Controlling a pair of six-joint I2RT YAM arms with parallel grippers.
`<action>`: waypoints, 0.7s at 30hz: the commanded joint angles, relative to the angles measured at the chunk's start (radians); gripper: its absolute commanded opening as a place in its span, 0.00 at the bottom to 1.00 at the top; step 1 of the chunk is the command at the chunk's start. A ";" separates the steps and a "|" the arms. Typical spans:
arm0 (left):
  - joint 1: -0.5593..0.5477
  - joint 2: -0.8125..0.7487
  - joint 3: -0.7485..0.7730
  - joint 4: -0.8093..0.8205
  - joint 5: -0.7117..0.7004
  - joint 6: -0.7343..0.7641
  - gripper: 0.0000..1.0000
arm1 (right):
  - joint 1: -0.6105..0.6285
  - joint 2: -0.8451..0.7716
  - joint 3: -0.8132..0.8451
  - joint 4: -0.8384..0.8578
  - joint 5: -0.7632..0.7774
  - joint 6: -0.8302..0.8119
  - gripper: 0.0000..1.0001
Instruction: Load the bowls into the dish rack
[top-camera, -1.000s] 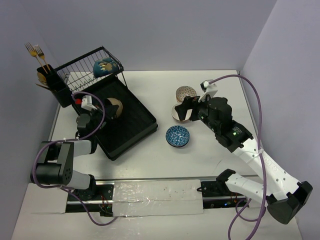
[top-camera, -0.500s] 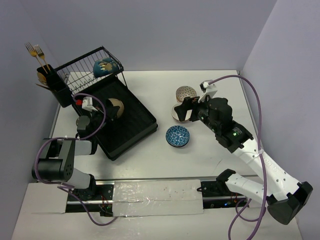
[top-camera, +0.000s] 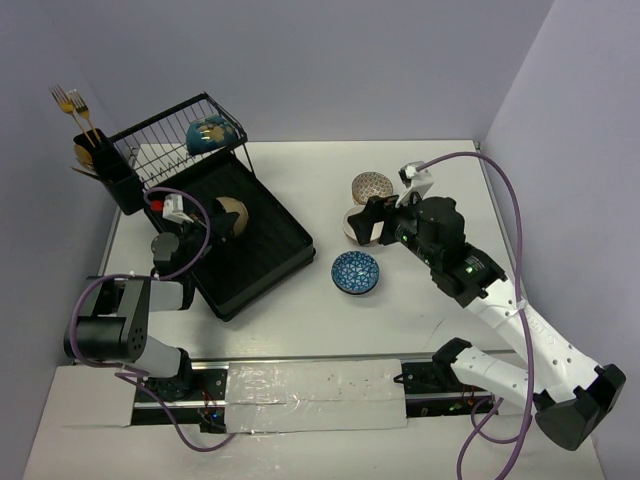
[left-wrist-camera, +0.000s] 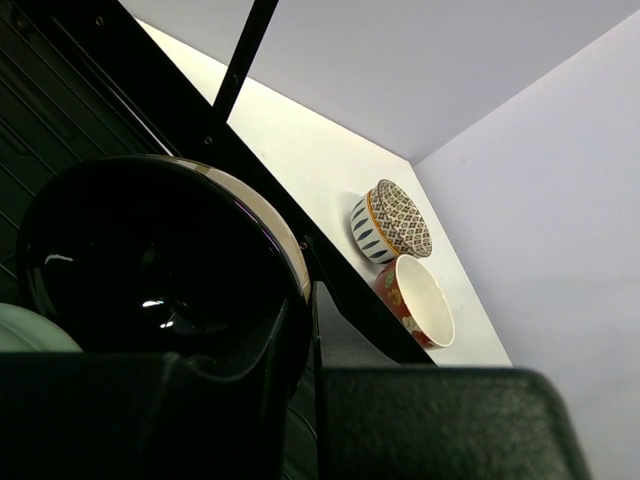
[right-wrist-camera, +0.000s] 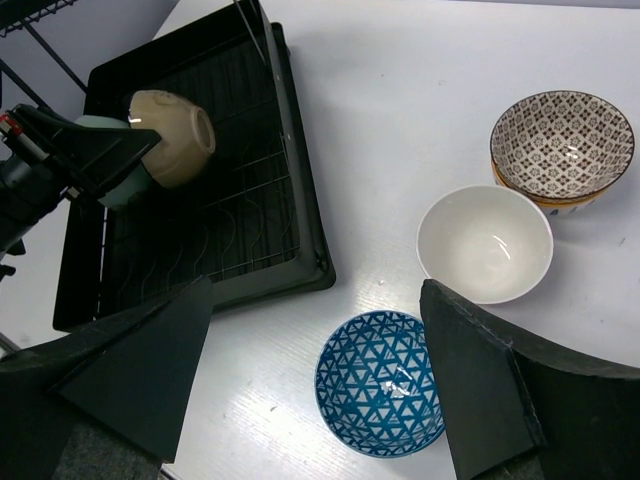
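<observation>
Bright, even light; the white counter (top-camera: 300, 325) gleams softly beside the dish rack (top-camera: 262, 248). Inside the rack, the black-glazed bowl (left-wrist-camera: 150, 265) carries small glints, the left fingers (left-wrist-camera: 430, 425) beside it blurred and dark.

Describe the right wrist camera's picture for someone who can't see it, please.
Below the open right gripper, three bowls sit on the white table: a blue-patterned bowl nearest, a white-lined bowl and a brown-patterned bowl beyond. At left, the left gripper holds a cream bowl tilted over the dish rack tray.
</observation>
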 joint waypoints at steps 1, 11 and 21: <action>0.024 0.020 -0.016 0.047 -0.009 -0.031 0.00 | -0.004 -0.023 -0.002 0.054 -0.013 -0.011 0.91; 0.034 -0.041 -0.056 -0.050 -0.124 -0.031 0.00 | -0.003 -0.034 -0.008 0.061 -0.026 -0.016 0.91; 0.034 -0.070 -0.061 -0.128 -0.181 -0.033 0.04 | -0.001 -0.037 -0.009 0.067 -0.035 -0.014 0.91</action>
